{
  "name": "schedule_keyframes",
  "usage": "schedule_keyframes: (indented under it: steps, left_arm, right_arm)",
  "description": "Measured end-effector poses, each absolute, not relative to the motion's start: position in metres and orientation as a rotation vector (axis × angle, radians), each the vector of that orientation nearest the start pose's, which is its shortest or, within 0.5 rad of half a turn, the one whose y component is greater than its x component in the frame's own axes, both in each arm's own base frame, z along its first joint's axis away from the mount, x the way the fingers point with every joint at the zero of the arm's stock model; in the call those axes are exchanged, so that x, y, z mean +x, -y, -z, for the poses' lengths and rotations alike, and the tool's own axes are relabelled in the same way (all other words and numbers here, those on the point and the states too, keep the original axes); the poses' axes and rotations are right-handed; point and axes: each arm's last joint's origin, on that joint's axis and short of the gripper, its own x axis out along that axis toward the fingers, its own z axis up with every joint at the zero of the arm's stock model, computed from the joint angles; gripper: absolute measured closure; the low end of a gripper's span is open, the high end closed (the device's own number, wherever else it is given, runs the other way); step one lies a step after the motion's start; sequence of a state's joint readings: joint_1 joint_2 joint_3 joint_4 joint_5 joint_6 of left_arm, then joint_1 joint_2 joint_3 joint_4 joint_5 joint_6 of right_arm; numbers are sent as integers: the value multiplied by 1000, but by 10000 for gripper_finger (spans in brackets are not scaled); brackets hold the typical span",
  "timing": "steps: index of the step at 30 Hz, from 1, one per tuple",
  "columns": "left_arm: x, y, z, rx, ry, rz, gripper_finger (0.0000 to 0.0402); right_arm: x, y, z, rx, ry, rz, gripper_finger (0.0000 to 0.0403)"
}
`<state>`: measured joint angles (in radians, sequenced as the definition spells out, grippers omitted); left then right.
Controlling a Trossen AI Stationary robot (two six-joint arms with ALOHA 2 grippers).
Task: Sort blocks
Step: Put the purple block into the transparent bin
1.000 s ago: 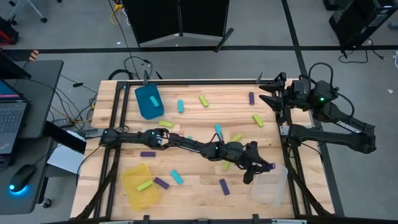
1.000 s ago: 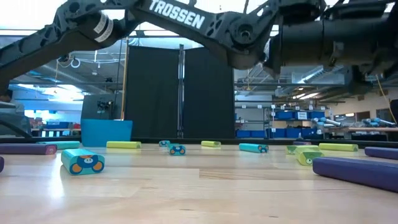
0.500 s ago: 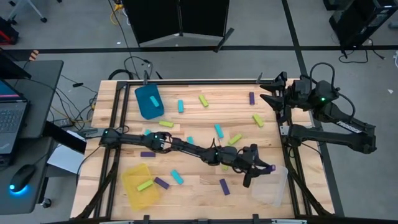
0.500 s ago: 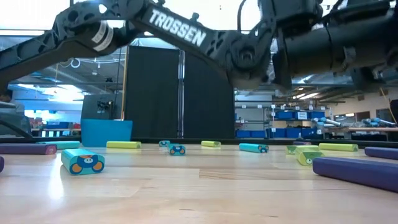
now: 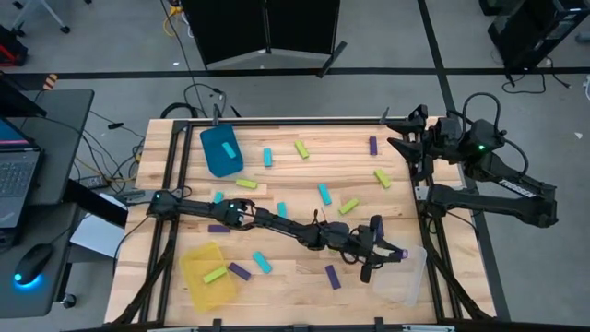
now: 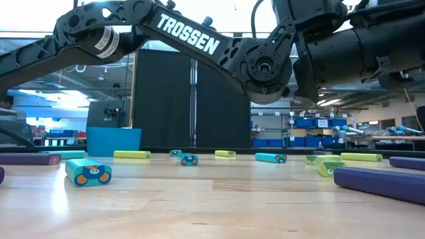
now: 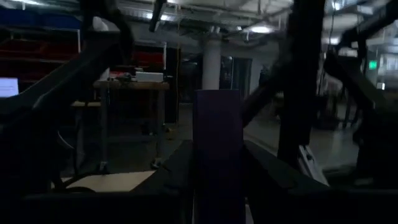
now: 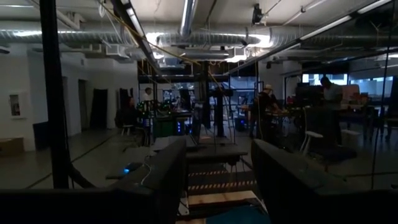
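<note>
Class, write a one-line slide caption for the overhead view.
Left hand carries a purple block toward the clear bin.

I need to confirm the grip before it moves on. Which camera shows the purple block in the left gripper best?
The left wrist view: the purple rectangular block stands clamped between the left gripper's dark fingers. The high view shows only its purple tip beside the clear bin. The low and right wrist views do not show it.

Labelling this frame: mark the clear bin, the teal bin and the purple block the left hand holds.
clear bin (image 5: pixel 406 277), high view, its bare floor.
teal bin (image 5: pixel 221 150), high view, its inside.
purple block (image 7: pixel 217 149), left wrist view, its facing side, between the left hand's fingers.
</note>
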<state>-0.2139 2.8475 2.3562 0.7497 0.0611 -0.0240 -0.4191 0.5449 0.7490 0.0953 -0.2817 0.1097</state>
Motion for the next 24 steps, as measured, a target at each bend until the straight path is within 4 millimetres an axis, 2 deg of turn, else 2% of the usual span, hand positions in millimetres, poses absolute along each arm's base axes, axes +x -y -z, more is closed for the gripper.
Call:
schedule_keyframes:
  steps: [3,15,24]
  left_arm:
    - [597,131,-137,6,214,274,295]
    - [597,131,-136,-17,202,274,295]
    - [597,133,-136,-17,204,311,231]
  right_arm:
    - [106,39,-378,3,295,120,209]
    - [107,39,-378,4,297,124,209]
    - [106,39,-378,3,297,125,209]
